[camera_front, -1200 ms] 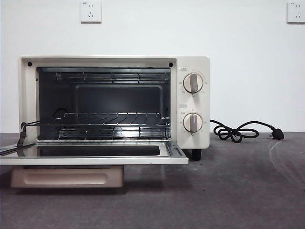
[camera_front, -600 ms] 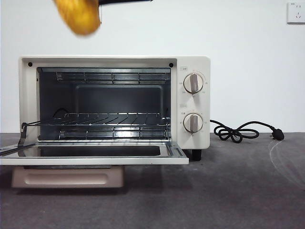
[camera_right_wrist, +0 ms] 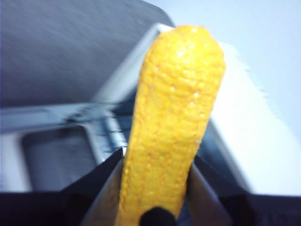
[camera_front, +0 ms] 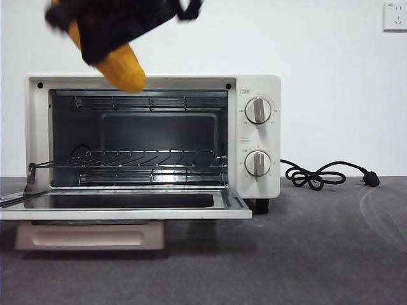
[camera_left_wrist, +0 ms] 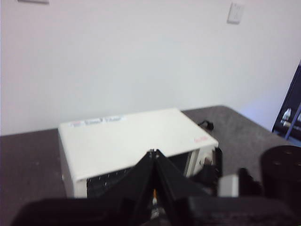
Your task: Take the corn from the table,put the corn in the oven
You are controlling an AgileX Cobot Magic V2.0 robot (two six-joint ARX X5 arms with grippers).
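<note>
we're mid-carry: the right gripper point(camera_right_wrist: 155, 188) has its 2 jaws clamped on the corn point(camera_front: 121, 67), which hangs tilted at the upper left of the front view, tip pointing down-right, just above the top front edge of the oven point(camera_front: 257, 136). the corn is off the table point(camera_front: 318, 254) and not yet inside. in the right wrist view the corn point(camera_right_wrist: 171, 117) sticks out fwd from between the jaws, w/ the oven point(camera_right_wrist: 244, 141) and its dropped door point(camera_front: 127, 210) beyond it.

next move, as we judge it: lower the cob to the level of the wire rack point(camera_front: 140, 160), then push it in through the opening, keeping clear of the top edge and the door.

the left gripper point(camera_left_wrist: 154, 153) waits in front of and above the oven point(camera_left_wrist: 136, 139), jaws pressed together, holding nothing.

hard to make out: the right gripper point(camera_front: 111, 22) in the front view is a dark blur cut off by the top edge, hiding the cob's upper part. both wrist views are soft. the power cord point(camera_front: 318, 175) lies on the table at far right, unplugged.
</note>
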